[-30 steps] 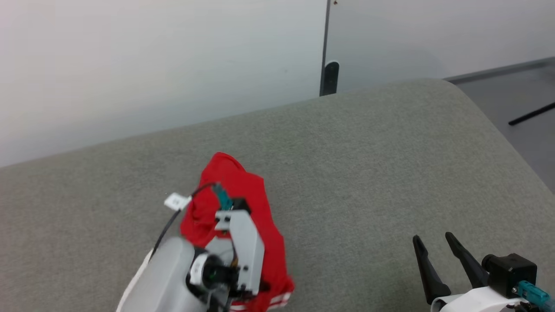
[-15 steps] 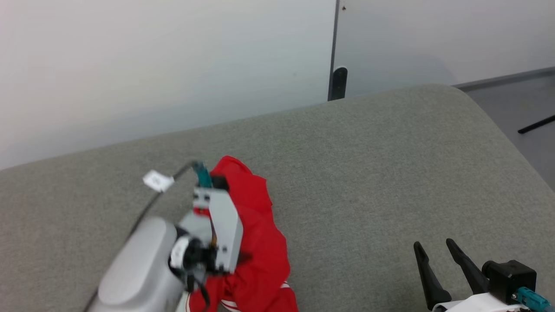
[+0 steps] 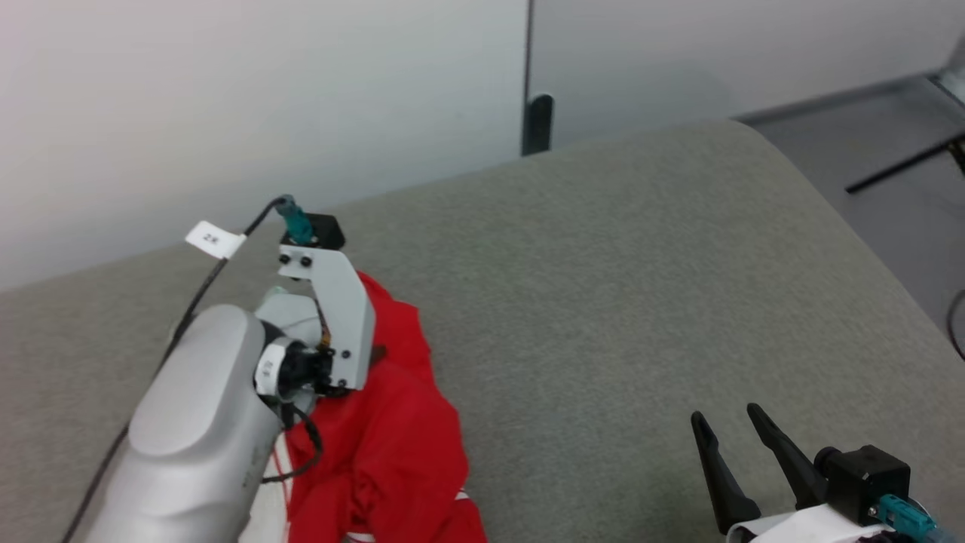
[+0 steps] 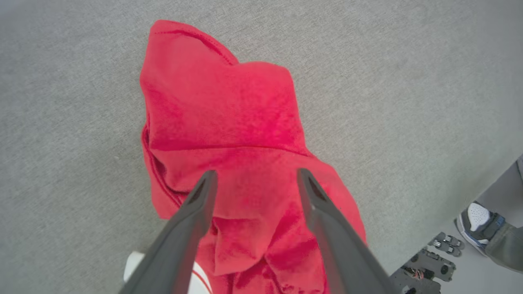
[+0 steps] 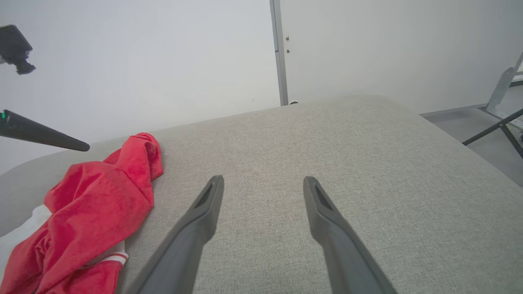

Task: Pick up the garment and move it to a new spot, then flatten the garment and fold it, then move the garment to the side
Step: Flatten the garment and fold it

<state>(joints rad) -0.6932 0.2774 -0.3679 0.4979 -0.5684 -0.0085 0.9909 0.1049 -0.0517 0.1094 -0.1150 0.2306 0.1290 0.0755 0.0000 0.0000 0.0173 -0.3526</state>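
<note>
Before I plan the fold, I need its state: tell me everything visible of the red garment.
The garment is a crumpled heap of soft, matte red fabric, bunched in folds, a stitched hem at its far end. A white part and red-white striped trim show at its near end. It lies on the grey upholstered surface. The open left hand hangs over it, gripping nothing.
</note>
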